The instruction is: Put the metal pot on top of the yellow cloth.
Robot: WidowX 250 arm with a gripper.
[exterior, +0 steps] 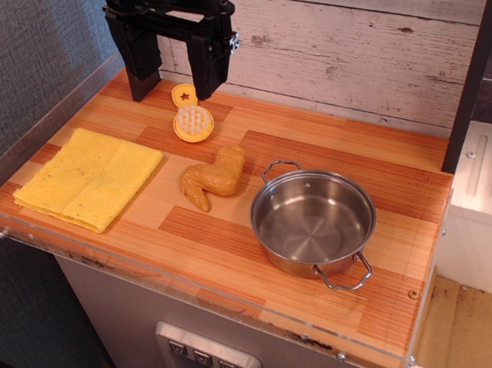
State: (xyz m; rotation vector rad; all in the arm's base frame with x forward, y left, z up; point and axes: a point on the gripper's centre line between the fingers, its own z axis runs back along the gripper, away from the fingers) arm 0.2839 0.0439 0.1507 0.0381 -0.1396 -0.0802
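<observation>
Metal pot (313, 222) right on wooden table (233, 236), yellow cloth (89, 177) left, chicken wing (215, 177) between, hand (173, 66) spread above.

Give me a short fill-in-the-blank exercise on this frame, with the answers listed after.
1. The metal pot stands on the wooden table and holds ____.
2. Between the pot and the yellow cloth lies the chicken ____.
3. The gripper hangs with its fingers ____, holding nothing.
4. The small orange-yellow brush lies nearest the ____.

Answers: nothing; wing; open; gripper
</observation>
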